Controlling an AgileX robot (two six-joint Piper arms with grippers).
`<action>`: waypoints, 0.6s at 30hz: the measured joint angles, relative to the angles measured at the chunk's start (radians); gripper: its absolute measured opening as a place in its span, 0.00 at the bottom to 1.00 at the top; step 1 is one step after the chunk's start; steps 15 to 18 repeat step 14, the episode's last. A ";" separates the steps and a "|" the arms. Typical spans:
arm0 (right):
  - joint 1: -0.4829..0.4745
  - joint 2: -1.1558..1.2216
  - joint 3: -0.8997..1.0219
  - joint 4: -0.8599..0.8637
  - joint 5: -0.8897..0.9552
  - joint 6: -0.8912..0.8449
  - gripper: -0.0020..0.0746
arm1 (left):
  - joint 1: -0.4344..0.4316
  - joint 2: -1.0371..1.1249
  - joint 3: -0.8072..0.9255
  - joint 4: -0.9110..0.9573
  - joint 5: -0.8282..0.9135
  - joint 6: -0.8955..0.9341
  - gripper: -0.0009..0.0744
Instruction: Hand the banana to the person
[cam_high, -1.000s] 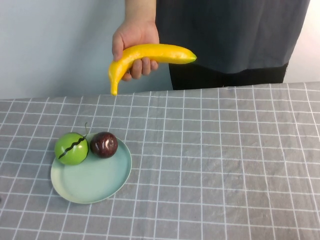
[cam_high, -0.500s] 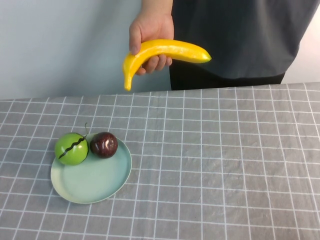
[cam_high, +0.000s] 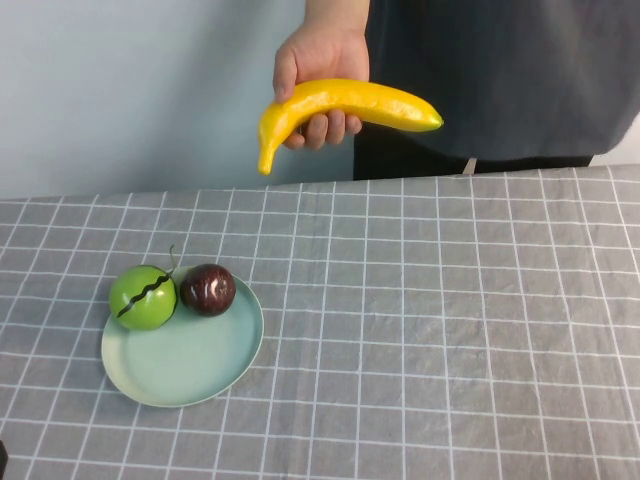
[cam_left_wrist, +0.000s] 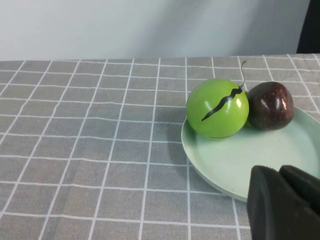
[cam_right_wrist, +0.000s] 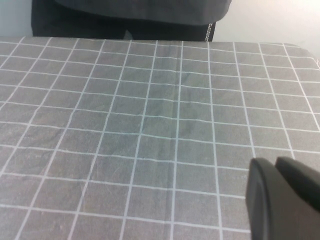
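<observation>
- The left gripper (cam_left_wrist: 285, 200) sits low at the near left of the table, just near-side of the plate; its dark fingers look pressed together, holding nothing. It is barely seen in the high view, only a dark sliver at the near left corner.
- The plate (cam_high: 190, 370) is a smooth, pale green, round dish with a shallow rim, lying on the left half of the table.
- On the plate's far-left edge rests a round, glossy green fruit (cam_high: 142, 297) with a dark wavy streak and a thin stem; touching it on the right is a smaller, shiny dark purple-red fruit (cam_high: 208, 289).
- The banana (cam_high: 345, 105) is off the table, held up in the person's hand (cam_high: 320, 62) beyond the far edge, near the centre. It is smooth, curved, bright yellow with a greenish tip. Its long axis runs roughly left to right, the greenish end pointing right and the other end drooping down to the left.
- The banana lies far from and well above both grippers; the left one is the nearer. By my judgement the handover looks done.
- The person (cam_high: 500, 70), in a loose dark top, stands behind the far edge.
- The tablecloth (cam_high: 450, 320) is grey woven fabric with a white grid.
- The right gripper (cam_right_wrist: 282, 200) hangs low over bare cloth at the near right, fingers seemingly together and empty.
</observation>
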 joint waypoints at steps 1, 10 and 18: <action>0.000 0.000 0.000 0.000 0.000 0.000 0.02 | 0.000 0.000 0.000 0.000 0.003 0.000 0.01; 0.000 0.000 0.000 0.000 0.000 0.000 0.02 | 0.000 0.000 -0.002 -0.005 0.006 0.000 0.01; 0.000 0.000 0.000 0.000 0.000 0.000 0.02 | 0.000 0.000 -0.002 -0.005 0.006 0.000 0.01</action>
